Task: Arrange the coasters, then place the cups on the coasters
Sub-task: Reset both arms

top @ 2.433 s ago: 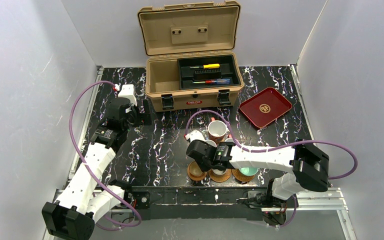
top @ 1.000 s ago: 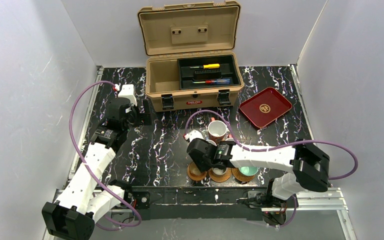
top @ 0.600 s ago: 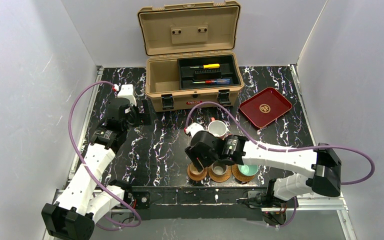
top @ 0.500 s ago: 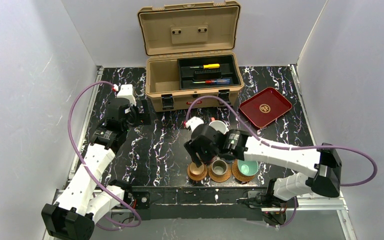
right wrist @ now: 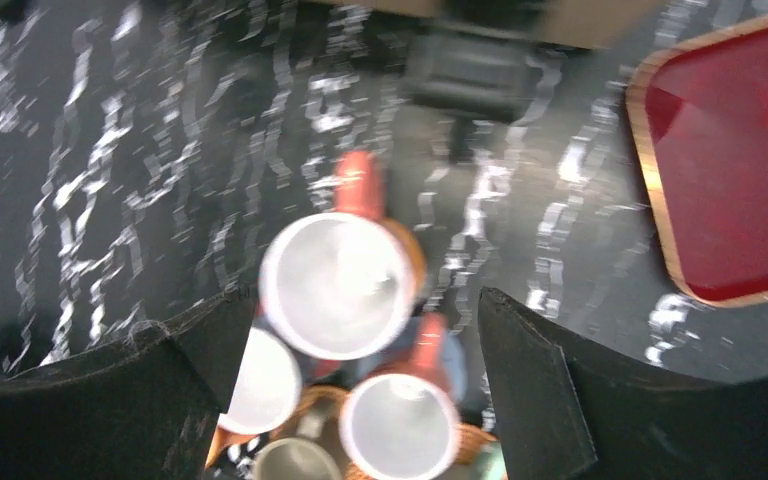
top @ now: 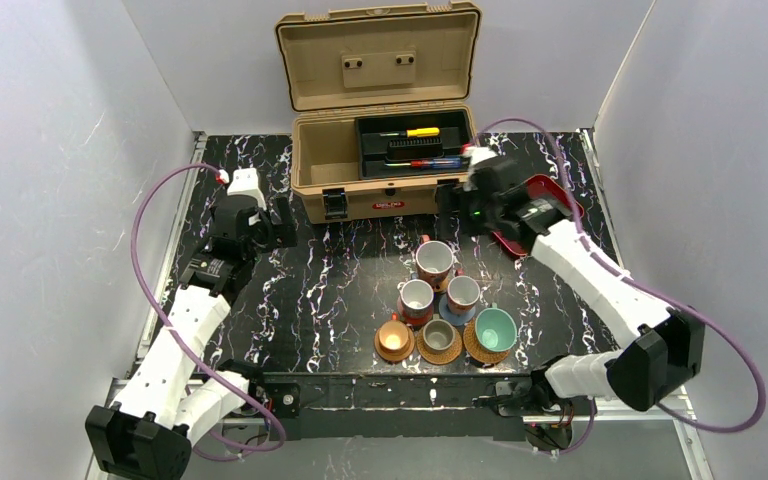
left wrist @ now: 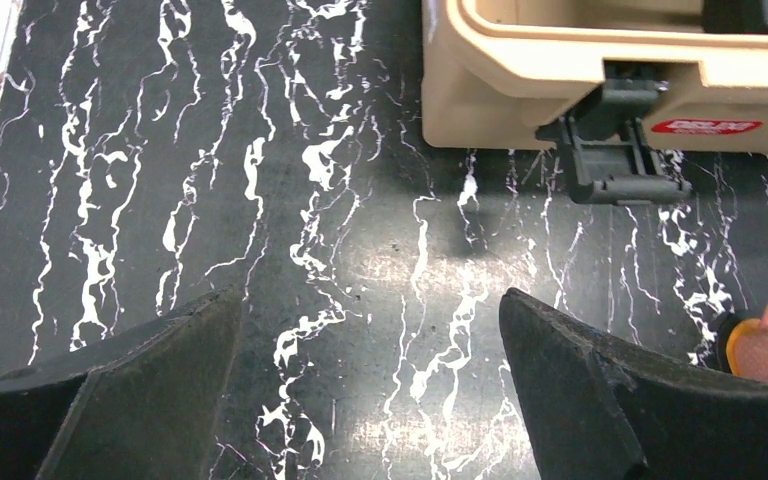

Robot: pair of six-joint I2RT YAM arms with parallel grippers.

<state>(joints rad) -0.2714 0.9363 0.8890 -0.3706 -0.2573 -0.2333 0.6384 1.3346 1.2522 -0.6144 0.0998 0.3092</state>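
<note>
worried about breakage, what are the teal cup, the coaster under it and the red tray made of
Teal cup: probably glazed ceramic, smooth with a soft sheen. Coaster under it: looks woven plant fibre, orange-brown with a ribbed rim, though small here. Red tray: glossy, lacquer-like surface with a pale edge; wood or plastic, cannot tell.

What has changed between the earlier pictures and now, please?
The right fingers opened, let go of the orange cup on the left front coaster, and withdrew back-right toward the red tray. The left fingers stayed open near the toolbox.
</note>
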